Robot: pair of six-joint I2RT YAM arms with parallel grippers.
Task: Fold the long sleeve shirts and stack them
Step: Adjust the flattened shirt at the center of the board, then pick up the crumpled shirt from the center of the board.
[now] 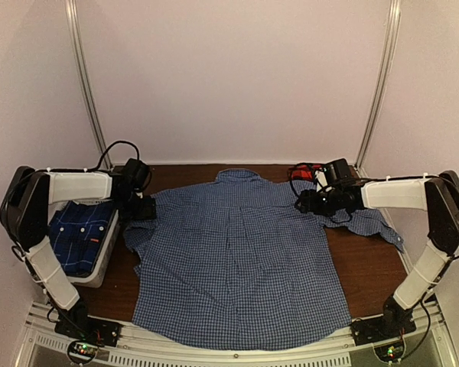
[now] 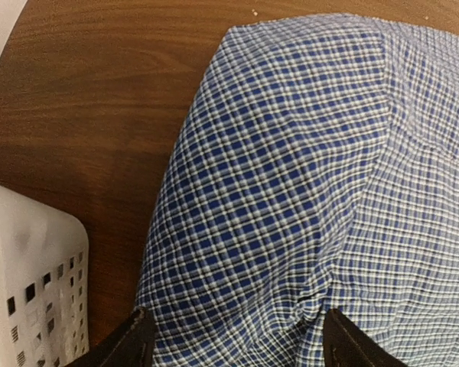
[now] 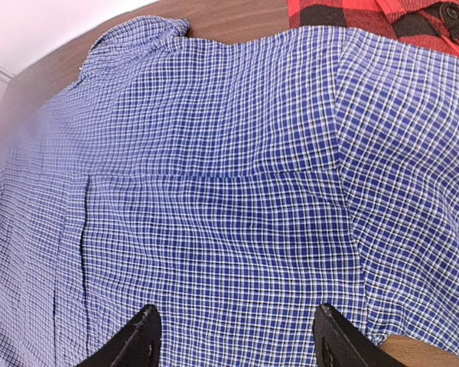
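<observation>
A blue-and-white gingham long sleeve shirt (image 1: 237,252) lies spread flat, back up, collar at the far side of the brown table (image 1: 367,264). My left gripper (image 1: 144,206) hangs over its left shoulder, its fingers wide apart above the cloth (image 2: 291,191), open (image 2: 233,340). At the right shoulder my right gripper (image 1: 306,202) is also open (image 3: 233,336), and nothing is pinched between its fingers. The right sleeve (image 1: 371,222) trails out to the right. A red-and-black plaid shirt (image 1: 302,172) (image 3: 367,19) lies bunched behind the right gripper. A darker blue plaid shirt (image 1: 80,233) rests in the basket on the left.
A white perforated basket (image 1: 99,267) (image 2: 30,267) stands at the table's left edge, close beside the left arm. White walls and metal posts (image 1: 379,84) enclose the back. Bare wood (image 2: 92,115) shows between the basket and the shirt's shoulder.
</observation>
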